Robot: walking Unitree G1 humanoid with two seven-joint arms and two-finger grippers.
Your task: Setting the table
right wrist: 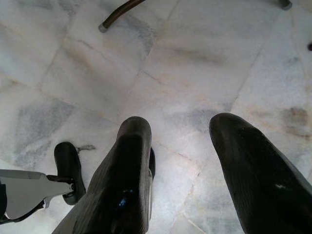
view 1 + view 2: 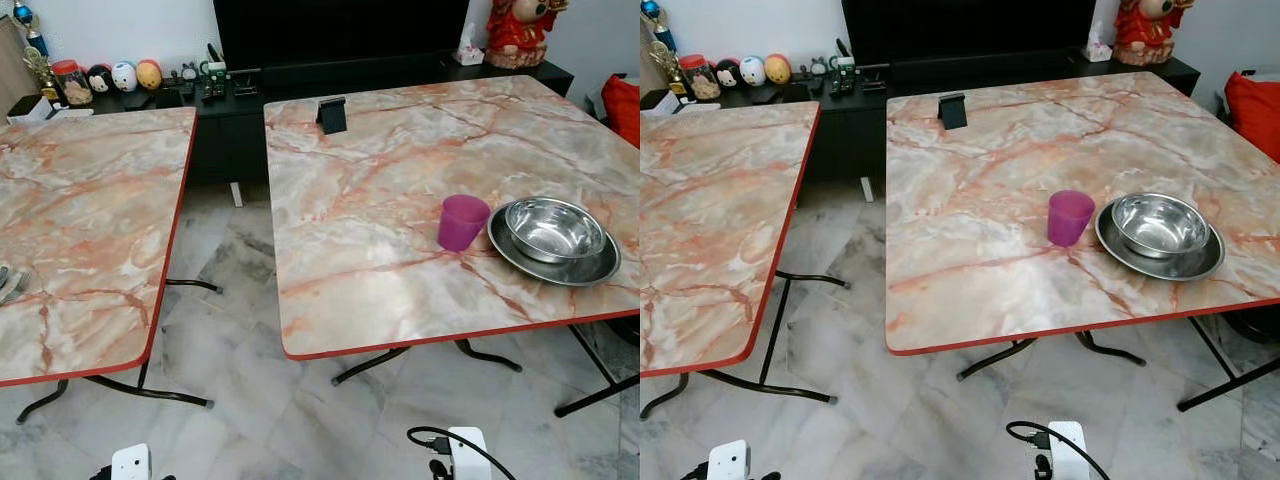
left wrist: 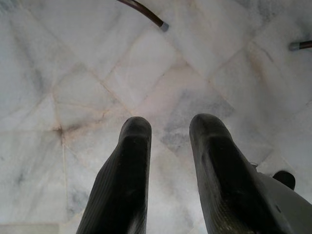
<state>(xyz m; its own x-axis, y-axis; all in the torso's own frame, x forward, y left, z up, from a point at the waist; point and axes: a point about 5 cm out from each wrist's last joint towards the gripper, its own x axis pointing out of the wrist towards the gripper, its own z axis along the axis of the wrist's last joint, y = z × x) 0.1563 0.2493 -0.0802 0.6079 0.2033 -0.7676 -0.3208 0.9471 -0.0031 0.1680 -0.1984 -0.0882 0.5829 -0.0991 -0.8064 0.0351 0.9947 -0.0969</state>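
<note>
Left eye view: a purple cup (image 2: 463, 221) is seen beside a steel bowl (image 2: 554, 230) nested in a plate (image 2: 590, 270) on the right tabletop (image 2: 380, 190). Both end effectors, left (image 3: 168, 127) and right (image 1: 180, 130), are held open above the floor (image 1: 204, 63).

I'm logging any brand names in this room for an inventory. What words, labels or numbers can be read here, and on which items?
None can be read.
The jar on the black cabinet may carry a label, too small and blurred to read.
The purple cup, steel bowl and steel plate show no print.
The dark stand on the right table shows no text.
</note>
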